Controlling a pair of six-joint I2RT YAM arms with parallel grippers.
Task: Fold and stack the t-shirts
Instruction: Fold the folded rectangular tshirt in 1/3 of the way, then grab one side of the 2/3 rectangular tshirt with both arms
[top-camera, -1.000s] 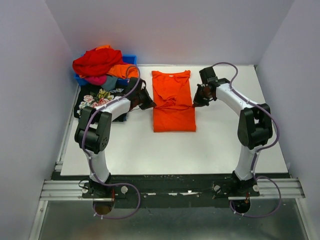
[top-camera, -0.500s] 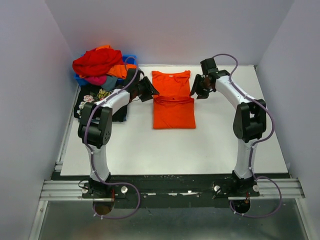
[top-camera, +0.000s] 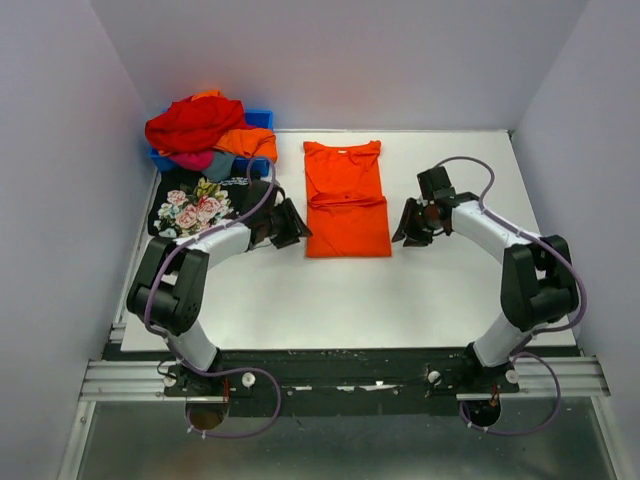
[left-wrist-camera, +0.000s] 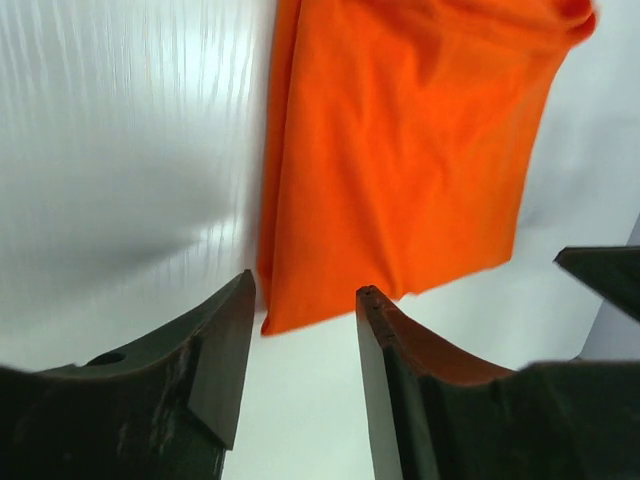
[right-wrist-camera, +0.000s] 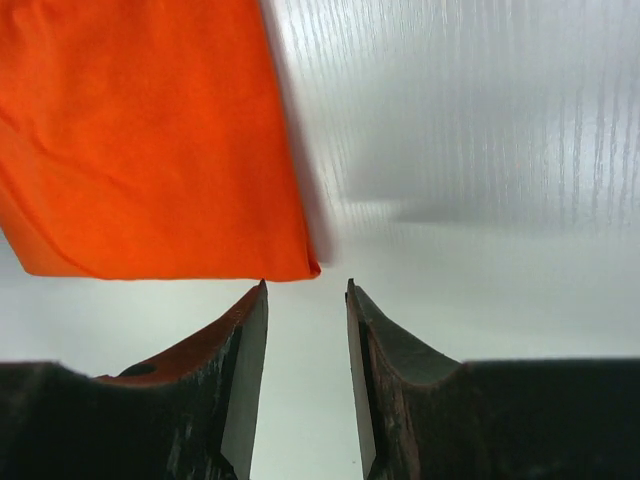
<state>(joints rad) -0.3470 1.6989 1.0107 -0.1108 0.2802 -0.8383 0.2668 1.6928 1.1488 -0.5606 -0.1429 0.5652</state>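
Note:
The bright orange t-shirt (top-camera: 345, 200) lies flat in the middle of the table, sleeves tucked in, with a crease across its middle. My left gripper (top-camera: 293, 225) is open just off the shirt's near left corner. In the left wrist view its jaws (left-wrist-camera: 305, 295) hold nothing, and the orange t-shirt (left-wrist-camera: 400, 150) lies just beyond the tips. My right gripper (top-camera: 405, 228) is open beside the near right corner. Its jaws (right-wrist-camera: 305, 290) are empty, and the hem corner of the orange t-shirt (right-wrist-camera: 150, 130) is right ahead of them. A black rose-print t-shirt (top-camera: 195, 205) lies at the left.
A blue bin (top-camera: 262, 118) at the back left holds a heap of red, orange, pink and grey t-shirts (top-camera: 200, 125). The white table (top-camera: 340, 300) ends at grey walls on the left, back and right. A black rail (top-camera: 340, 360) runs along the near edge.
Both grippers were shut at the orange t-shirt's sides, carried toward the far end, then opened and let go. They have since come back to its near corners.

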